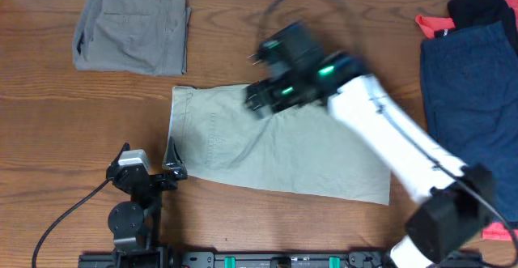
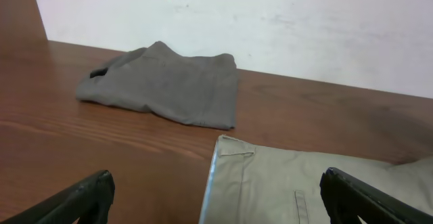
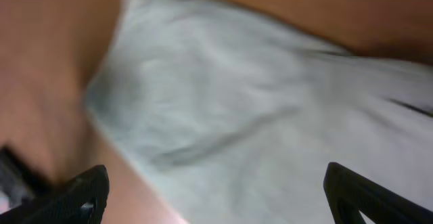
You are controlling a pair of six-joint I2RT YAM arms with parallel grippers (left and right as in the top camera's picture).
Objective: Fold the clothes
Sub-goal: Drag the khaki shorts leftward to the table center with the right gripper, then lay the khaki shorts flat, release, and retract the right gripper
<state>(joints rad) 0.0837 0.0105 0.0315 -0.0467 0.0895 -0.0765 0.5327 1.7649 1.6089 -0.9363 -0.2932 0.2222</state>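
The khaki-beige shorts (image 1: 275,151) lie flat in the middle of the table, waistband to the left with a pale blue edge (image 2: 211,176). My right gripper (image 1: 261,98) hovers over their top edge, open and empty; its blurred wrist view shows the pale cloth (image 3: 257,116) between the fingers. My left gripper (image 1: 171,161) is open and empty at the shorts' lower left corner. The grey-olive shorts (image 1: 133,29) lie folded at the back left, also in the left wrist view (image 2: 166,85). The dark navy shorts (image 1: 469,98) lie at the right.
A black garment (image 1: 481,7) and red cloth (image 1: 433,25) lie at the back right by the navy pair. More red cloth (image 1: 498,234) shows at the right front. A white wall (image 2: 270,21) stands behind the table.
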